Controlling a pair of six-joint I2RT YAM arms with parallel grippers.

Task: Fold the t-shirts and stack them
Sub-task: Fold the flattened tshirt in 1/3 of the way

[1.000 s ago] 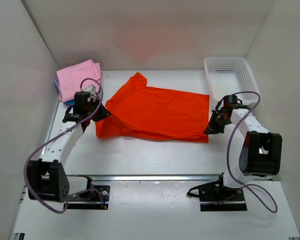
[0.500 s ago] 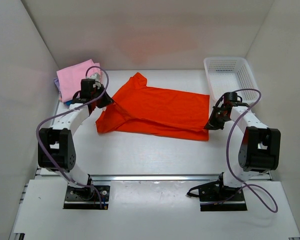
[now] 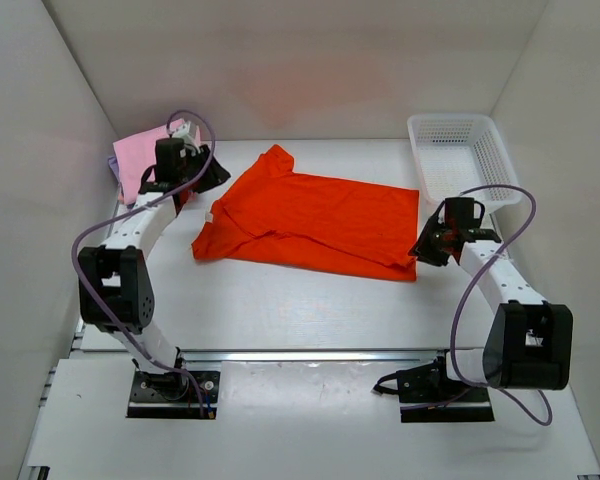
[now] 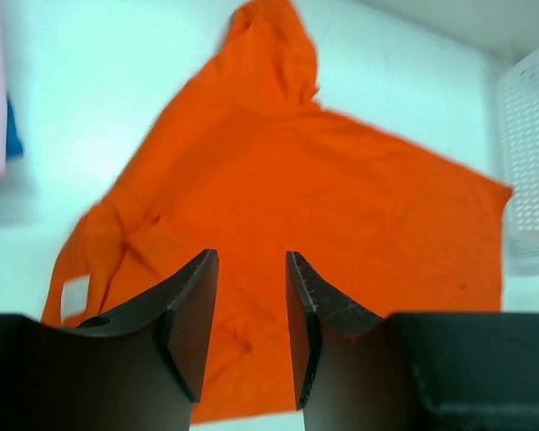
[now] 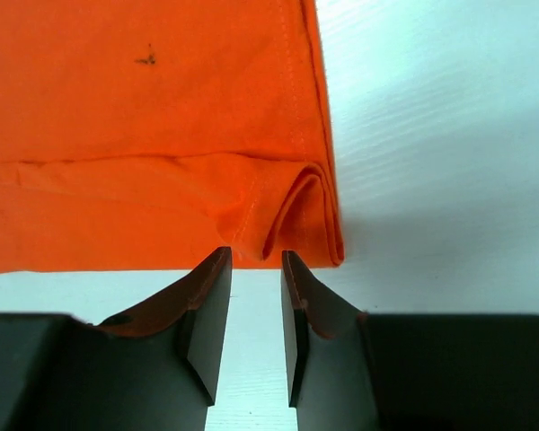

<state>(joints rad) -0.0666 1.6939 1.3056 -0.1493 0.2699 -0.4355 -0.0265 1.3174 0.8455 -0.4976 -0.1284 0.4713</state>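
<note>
Left gripper (image 4: pixel 250 269), right gripper (image 5: pixel 256 265): my jaws parted, empty. Pink shirt (image 3: pixel 137 162) partly hidden behind my left arm (image 3: pixel 145 225).

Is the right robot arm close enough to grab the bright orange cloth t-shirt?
Probably yes: the right gripper is open right beside the folded corner of the bright orange cloth t-shirt, and nothing lies between them.

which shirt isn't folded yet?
The orange shirt: it lies spread wide in the middle, one sleeve sticking out. The pink shirt is a flat folded square in the far left corner.
</note>
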